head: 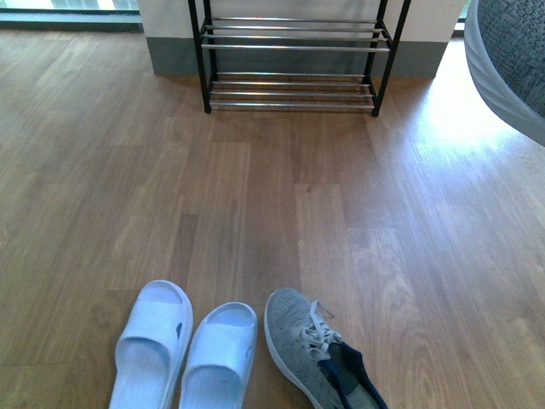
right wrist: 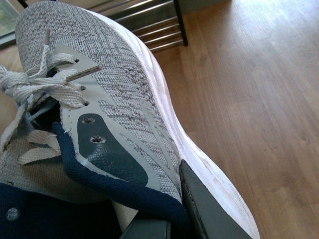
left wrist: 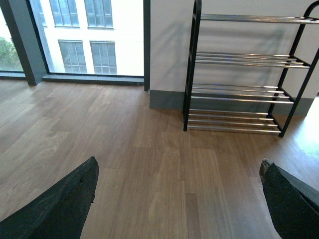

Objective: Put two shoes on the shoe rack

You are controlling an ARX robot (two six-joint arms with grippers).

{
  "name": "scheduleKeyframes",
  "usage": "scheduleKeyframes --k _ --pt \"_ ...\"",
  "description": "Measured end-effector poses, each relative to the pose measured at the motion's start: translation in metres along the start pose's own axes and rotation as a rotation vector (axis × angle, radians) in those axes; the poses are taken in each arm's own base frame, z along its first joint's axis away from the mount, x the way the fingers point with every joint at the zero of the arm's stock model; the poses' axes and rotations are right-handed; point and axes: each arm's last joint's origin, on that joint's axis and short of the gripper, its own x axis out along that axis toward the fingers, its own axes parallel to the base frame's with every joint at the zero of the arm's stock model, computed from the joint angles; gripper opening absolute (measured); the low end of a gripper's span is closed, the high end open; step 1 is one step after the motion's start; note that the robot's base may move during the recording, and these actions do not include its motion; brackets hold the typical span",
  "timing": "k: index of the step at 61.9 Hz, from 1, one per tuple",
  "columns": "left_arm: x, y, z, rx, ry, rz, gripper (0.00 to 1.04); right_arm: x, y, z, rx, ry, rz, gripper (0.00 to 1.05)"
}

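**A:** Wood comes first: the brown plank floor (head: 383, 213) shows in every view.

**B:** And the largest thing standing on it?

**A:** The shoe rack (head: 291, 60), with black side frames and chrome rods, upright against the wall (left wrist: 169, 45). It stands well ahead of the left hand (left wrist: 178, 164), with four tiers showing.

**B:** What sits on those tiers?

**A:** I can make out only the rods, with the skirting and floor seen through them. Both shoes are off the rack.

**B:** Where are they, then?

**A:** The held shoe (right wrist: 124, 84) is in the right hand (right wrist: 172, 219), raised off the floor. It is grey knit with a thick white sole, a navy collar and loose grey laces. Its toe points away from that hand toward the rack. The front camera catches only a blurred part of it at the edge.

**B:** And the other one?

**A:** The floor shoe (head: 306, 341) lies well apart from both hands, far short of the rack, with its toe toward the rack. A pair of pale slippers (head: 183, 349) lies just beside it, on the left hand's side.

**B:** How do the hands stand?

**A:** The right hand is pinching the held shoe at the heel collar. One dark finger (right wrist: 202, 204) presses the outside above the sole, and the other is hidden under the collar. The left hand is spread wide, with bare floor showing between its two dark fingers (left wrist: 55, 204).
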Motion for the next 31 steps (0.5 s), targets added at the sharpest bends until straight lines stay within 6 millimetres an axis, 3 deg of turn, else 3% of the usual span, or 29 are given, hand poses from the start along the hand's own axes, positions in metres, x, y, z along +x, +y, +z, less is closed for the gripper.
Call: scheduleKeyframes --k 31 --pt "0.0 0.0 0.0 0.0 0.0 -0.002 0.95 -0.0001 -0.0008 0.0002 0.001 -0.002 -0.011 0.01"
